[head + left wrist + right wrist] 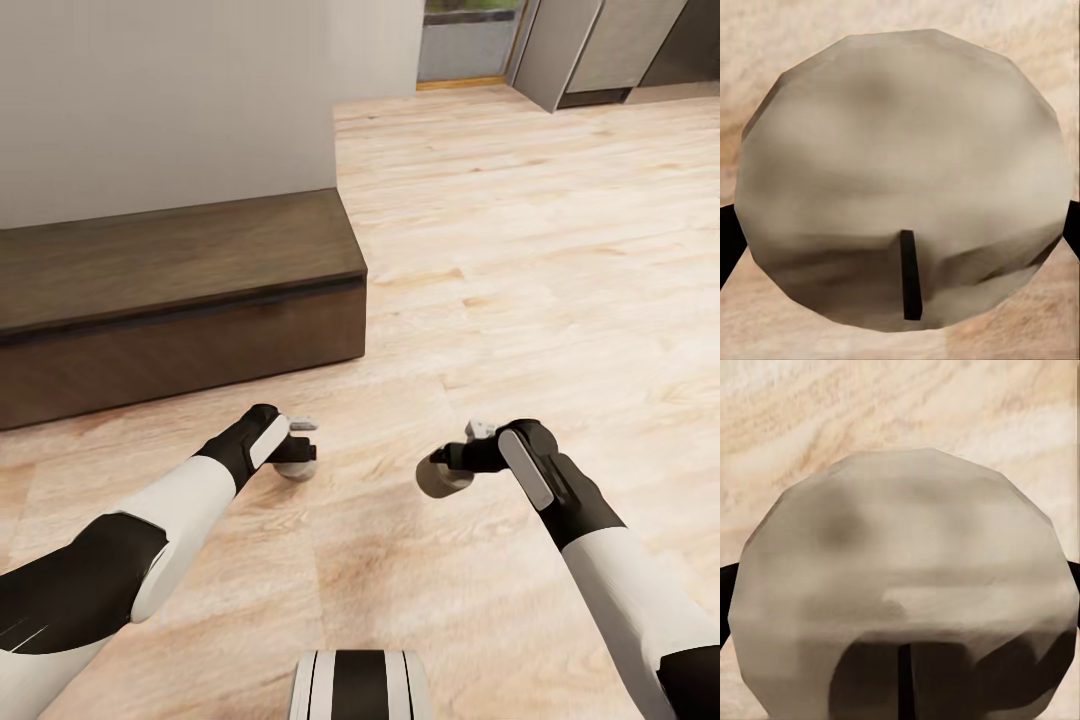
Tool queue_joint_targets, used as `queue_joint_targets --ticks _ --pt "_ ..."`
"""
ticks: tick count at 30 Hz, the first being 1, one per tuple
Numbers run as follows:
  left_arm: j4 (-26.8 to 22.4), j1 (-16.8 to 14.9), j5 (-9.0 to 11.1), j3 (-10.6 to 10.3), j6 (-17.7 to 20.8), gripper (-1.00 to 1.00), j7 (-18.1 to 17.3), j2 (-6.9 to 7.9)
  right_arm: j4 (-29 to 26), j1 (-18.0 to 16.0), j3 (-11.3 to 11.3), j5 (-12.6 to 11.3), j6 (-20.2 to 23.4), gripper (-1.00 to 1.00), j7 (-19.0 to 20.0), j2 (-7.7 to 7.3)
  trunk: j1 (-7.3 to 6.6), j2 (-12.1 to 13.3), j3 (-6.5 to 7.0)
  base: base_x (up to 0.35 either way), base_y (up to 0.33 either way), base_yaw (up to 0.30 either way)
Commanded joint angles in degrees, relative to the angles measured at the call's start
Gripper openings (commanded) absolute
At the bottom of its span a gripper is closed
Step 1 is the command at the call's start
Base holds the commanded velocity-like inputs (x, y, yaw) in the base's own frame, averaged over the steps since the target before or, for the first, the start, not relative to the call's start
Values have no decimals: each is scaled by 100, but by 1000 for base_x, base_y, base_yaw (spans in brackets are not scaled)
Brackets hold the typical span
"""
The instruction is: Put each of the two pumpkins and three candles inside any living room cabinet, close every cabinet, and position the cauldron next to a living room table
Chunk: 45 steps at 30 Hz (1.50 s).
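Looking from the head, each gripper, left (303, 452) and right (452, 462), clamped a candle (297, 466) (441, 477) above the floor (520, 280), near the closed cabinet (170, 300). Both wrist views showed one candle (904, 176) (904, 585) gripped between dark fingers (729, 240) (726, 592).

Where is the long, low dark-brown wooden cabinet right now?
In the head view the long, low dark-brown wooden cabinet sits against the pale wall at upper left, on the light wood floor, just beyond the left gripper, apparently closed.
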Motion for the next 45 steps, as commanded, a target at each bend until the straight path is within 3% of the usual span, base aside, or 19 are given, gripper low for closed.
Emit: queue_joint_targets --ticks 1,25,33,45 --pt "-7 -2 53 -43 30 -100 39 3 4 -3 18 -58 11 -100 -58 -6 -3 0 19 0 0 0" --pt "3 -2 86 -34 247 -100 18 -2 46 16 28 -51 11 -100 -47 20 -65 32 551 0 0 0" --pt "21 -2 94 -14 749 -100 22 16 61 16 19 -51 11 -100 -49 20 -85 43 728 0 0 2" --pt "318 -2 109 -20 762 -100 26 84 304 16 20 -51 11 -100 -48 15 -116 59 1019 0 0 226"
